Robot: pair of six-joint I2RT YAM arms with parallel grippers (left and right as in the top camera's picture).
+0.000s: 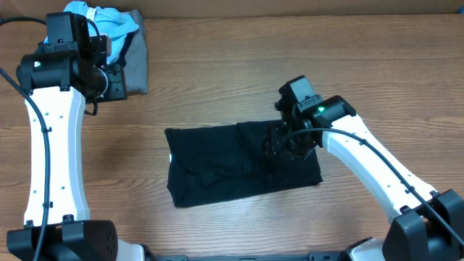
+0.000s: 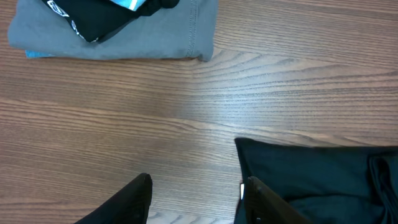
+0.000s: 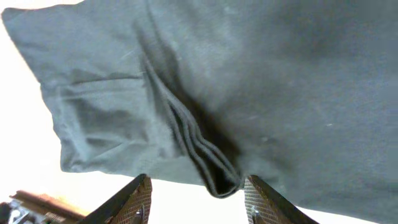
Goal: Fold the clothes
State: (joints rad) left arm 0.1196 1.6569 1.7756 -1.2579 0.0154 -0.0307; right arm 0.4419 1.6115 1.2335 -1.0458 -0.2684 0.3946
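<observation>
While soft black T-shirt (image 1: 217, 170) lies folded, creased | right pincer (image 3: 196, 179) parted above | left pincer (image 2: 198, 179) parted, empty

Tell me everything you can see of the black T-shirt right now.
The black T-shirt is plain soft cloth, folded into a rough rectangle lying flat on the wooden table, long side left to right. Wrinkles and a layered fold ridge run across its right half; a small white tag shows at its left edge. The right gripper sits over that ridge, jaws apart, gripping nothing.
</observation>
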